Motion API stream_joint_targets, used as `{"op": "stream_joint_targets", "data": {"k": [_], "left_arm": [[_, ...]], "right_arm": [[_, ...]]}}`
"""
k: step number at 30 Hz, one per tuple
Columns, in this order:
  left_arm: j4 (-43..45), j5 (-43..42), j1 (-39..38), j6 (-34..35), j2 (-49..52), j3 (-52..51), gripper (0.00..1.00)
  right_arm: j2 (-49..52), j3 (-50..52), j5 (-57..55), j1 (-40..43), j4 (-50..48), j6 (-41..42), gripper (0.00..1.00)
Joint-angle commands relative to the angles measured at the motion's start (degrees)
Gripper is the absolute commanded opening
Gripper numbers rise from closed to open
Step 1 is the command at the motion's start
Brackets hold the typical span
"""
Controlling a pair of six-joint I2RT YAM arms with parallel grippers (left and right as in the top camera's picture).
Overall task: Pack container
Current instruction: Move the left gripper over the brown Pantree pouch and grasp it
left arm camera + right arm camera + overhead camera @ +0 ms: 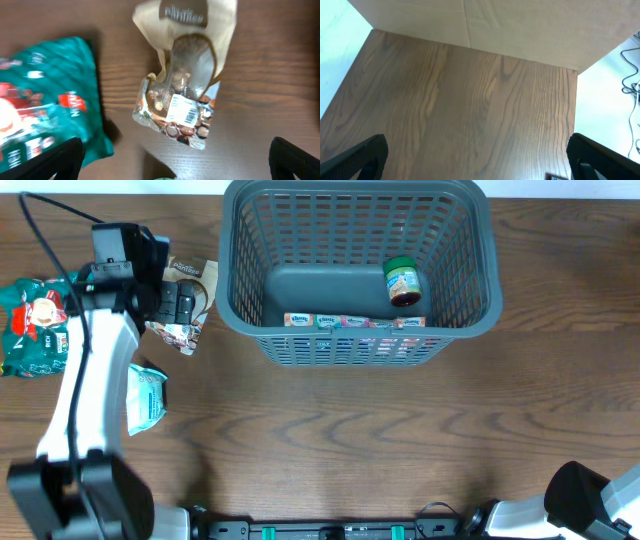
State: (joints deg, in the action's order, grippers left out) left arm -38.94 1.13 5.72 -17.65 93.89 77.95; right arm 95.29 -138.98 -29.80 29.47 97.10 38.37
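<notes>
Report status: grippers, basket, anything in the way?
Left gripper open above brown snack pouch, nothing held. Right gripper open over tabletop. Container holds jar and long pack. Nothing blocking the pouch.

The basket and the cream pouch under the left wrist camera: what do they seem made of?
Basket: apparently moulded plastic, dark grey and matte; the even slotted lattice and thick rounded rim suggest it. Cream pouch: probably thin plastic film, glossy, with a clear window showing brown pieces; it wrinkles and catches light. A foil layer cannot be excluded.
</notes>
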Motion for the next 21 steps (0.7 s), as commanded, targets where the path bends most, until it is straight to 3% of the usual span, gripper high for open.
{"op": "stream_joint_targets", "data": {"k": [1,12,21], "left_arm": [[1.68,-5.42,1.57,-2.29,4.35,1.49,0.98],[9.14,-8.44,1.99,-7.87,11.76,1.49,0.98],[11.41,-8.39,1.99,-8.07,18.78,1.49,0.98]], "right_arm": [[0.31,0.07,-0.57,0.22,0.17,0.57,0.99],[0.31,0.09,-0.55,0.22,0.17,0.57,0.99],[0.31,0.07,-0.57,0.22,0.17,0.57,0.99]]}}
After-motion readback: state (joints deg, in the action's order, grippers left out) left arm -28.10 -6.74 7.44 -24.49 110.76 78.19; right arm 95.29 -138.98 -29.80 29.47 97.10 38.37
